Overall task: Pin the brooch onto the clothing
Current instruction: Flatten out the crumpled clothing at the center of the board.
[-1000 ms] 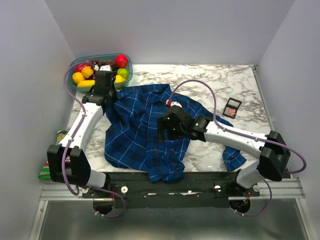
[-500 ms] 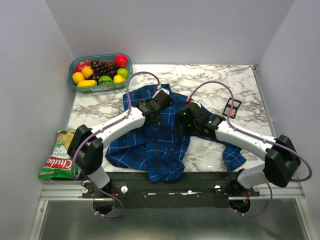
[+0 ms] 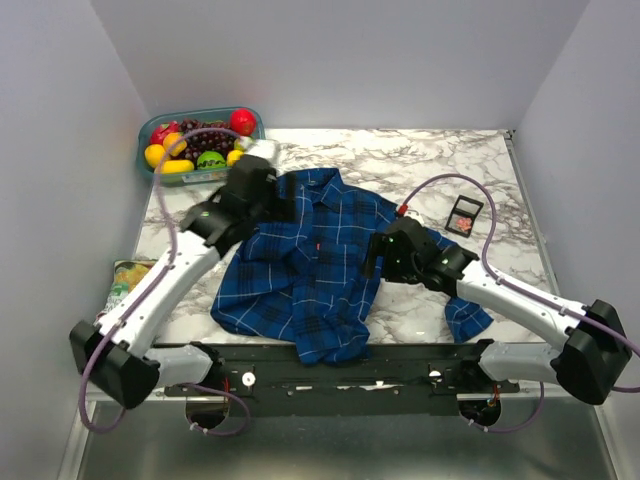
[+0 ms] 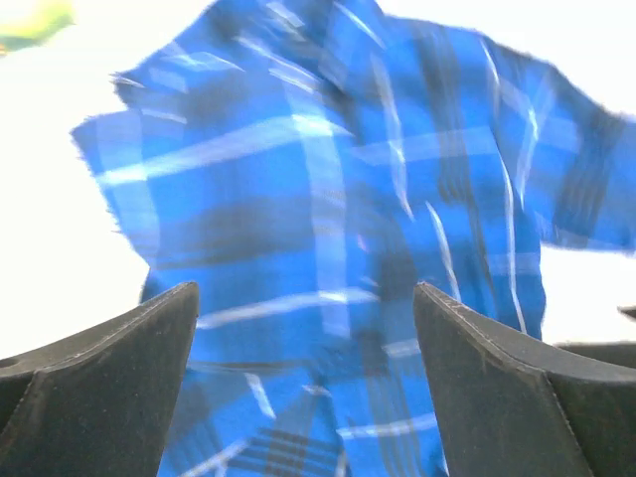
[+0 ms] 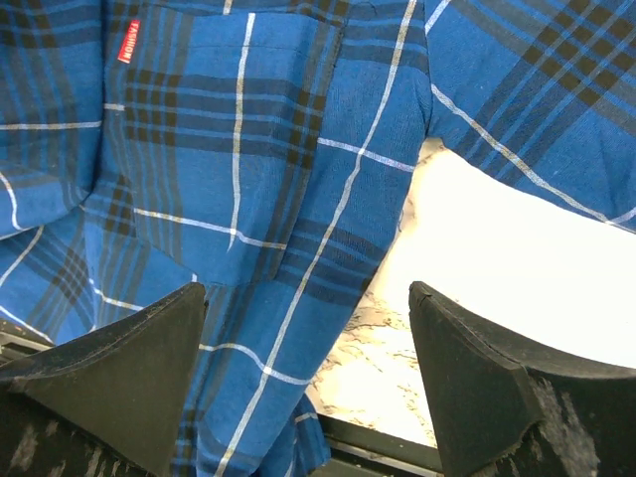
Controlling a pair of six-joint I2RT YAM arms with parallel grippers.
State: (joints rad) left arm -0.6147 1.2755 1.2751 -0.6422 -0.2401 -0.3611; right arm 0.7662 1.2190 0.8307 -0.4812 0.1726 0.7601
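The fruit bowl [image 3: 141, 152] sits just behind the left pincer [image 4: 303, 296]. A second ago that pincer was up at the bowl. Half a second ago it was nearly shut over the collar. Now it has swung back to the shirt's [image 3: 300, 270] far left corner and sprung wide open, with nothing between its jaws. Its own view is smeared by motion, with plaid filling the space ahead of and below it.

The shirt was bunched a second ago. It now lies flatter on the desk [image 3: 400, 160], collar away from the arms and front panel up. I judge the left pincer has just let go after tugging the cloth straight, so there is now a smoother place to pin.

The right pincer [image 5: 308, 290] hangs at the shirt's right edge, jaws as wide as before and empty. Cloth lies under its left finger and bare desk under its right. A red label [image 5: 129, 42] sits on the chest, ahead and to its left.

I cannot pick out the brooch. Beyond and right of this pincer lies a small black case [image 3: 463, 213] with something pinkish in it, too small to tell. Neither pincer holds a pin, so the pinning itself looks not yet begun.
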